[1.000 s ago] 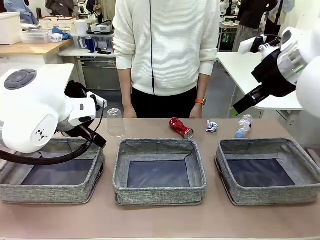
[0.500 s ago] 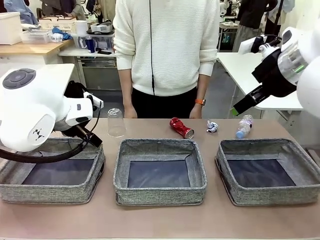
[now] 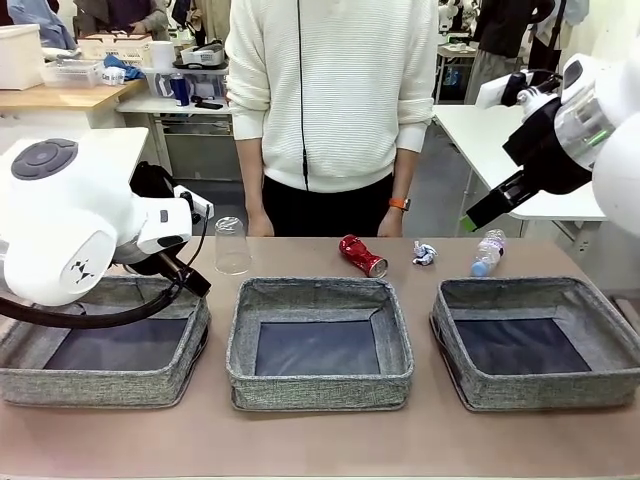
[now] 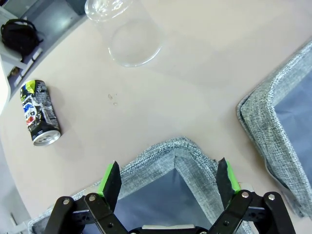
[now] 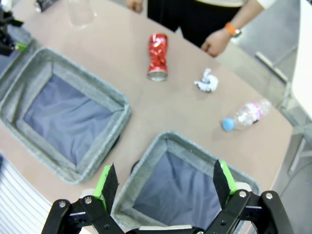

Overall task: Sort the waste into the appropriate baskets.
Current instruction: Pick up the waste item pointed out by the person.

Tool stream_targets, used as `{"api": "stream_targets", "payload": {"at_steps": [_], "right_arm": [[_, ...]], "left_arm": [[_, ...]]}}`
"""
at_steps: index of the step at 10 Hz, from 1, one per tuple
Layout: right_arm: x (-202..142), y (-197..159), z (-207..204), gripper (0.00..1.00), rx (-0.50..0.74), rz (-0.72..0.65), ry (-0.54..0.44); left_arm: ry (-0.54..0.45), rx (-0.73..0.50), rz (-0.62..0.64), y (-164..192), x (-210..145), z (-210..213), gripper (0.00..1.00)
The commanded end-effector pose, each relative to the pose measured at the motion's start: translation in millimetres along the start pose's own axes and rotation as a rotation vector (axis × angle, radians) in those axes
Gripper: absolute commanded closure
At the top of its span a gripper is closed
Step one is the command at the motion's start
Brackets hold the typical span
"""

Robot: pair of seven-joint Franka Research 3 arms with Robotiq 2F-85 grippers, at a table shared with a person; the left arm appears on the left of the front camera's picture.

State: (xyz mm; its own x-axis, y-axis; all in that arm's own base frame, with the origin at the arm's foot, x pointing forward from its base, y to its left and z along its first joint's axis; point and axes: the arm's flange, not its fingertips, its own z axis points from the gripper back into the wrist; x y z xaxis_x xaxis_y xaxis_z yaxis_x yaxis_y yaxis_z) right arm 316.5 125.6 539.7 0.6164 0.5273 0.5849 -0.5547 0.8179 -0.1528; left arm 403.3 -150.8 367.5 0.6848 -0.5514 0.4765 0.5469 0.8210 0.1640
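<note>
The waste lies along the far side of the table: an upturned clear plastic cup point(image 3: 232, 246), a crushed red can point(image 3: 362, 255), a white paper wad point(image 3: 424, 253) and a small clear bottle point(image 3: 487, 252). A dark printed can point(image 4: 40, 113) lies on its side left of the cup point(image 4: 129, 34). Three grey woven baskets stand in a row: left point(image 3: 100, 385), middle point(image 3: 318, 388), right point(image 3: 535, 390). My left gripper point(image 4: 169, 178) is open above the left basket's far corner point(image 4: 170, 148). My right gripper point(image 5: 165, 183) hangs open high over the right basket point(image 5: 165, 141), holding nothing.
A person in a white sweater stands at the far edge, one hand point(image 5: 214, 44) resting near the red can point(image 5: 157, 56). Bare tabletop runs in front of the baskets. A white side table point(image 3: 500, 140) stands behind my right arm.
The left arm swayed slightly to the left and came back. The waste, the baskets and the right arm have not moved.
</note>
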Motion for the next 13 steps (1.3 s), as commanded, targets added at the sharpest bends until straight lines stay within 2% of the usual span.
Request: {"api": "stream_targets", "payload": {"at_steps": [1,4,5,6,8,9,10,11,12,13], "right_arm": [[1.1,0.0,0.5,0.00,0.019,-0.003,-0.019],[1.1,0.0,0.5,0.00,0.019,-0.003,-0.019],[1.1,0.0,0.5,0.00,0.019,-0.003,-0.019],[0.0,0.0,0.0,0.00,0.000,0.000,0.000],[0.5,-2.4,3.3,0.00,0.019,-0.008,0.007],[-0.7,-4.3,11.4,0.00,0.142,-0.028,-0.015],[-6.0,-12.5,37.0,0.00,0.306,-0.090,-0.044],[-14.3,-22.1,64.8,0.00,0.355,-0.168,-0.026],[-28.8,-32.2,93.0,0.00,0.579,-0.252,-0.077],[-47.0,-42.1,104.3,0.00,0.655,-0.378,-0.098]], "left_arm": [[-0.003,-0.012,0.023,3.2,-1.0,0.0,0.00],[0.000,0.000,0.001,0.6,-0.2,0.0,0.00],[-0.089,0.002,-0.044,-11.8,-3.6,59.6,0.00],[-0.176,-0.048,-0.071,-27.6,-11.2,122.1,0.00],[-0.246,-0.061,-0.136,-44.7,-34.2,194.6,0.00],[-0.205,-0.166,-0.217,-49.7,-46.5,214.5,0.00],[-0.138,-0.233,-0.279,-43.6,-59.1,224.5,0.00],[-0.074,-0.323,-0.277,-26.6,-66.4,222.2,0.00],[-0.081,-0.497,-0.242,13.9,-85.3,220.1,0.00],[-0.177,-0.652,-0.113,51.7,-100.1,210.6,0.00]]}}
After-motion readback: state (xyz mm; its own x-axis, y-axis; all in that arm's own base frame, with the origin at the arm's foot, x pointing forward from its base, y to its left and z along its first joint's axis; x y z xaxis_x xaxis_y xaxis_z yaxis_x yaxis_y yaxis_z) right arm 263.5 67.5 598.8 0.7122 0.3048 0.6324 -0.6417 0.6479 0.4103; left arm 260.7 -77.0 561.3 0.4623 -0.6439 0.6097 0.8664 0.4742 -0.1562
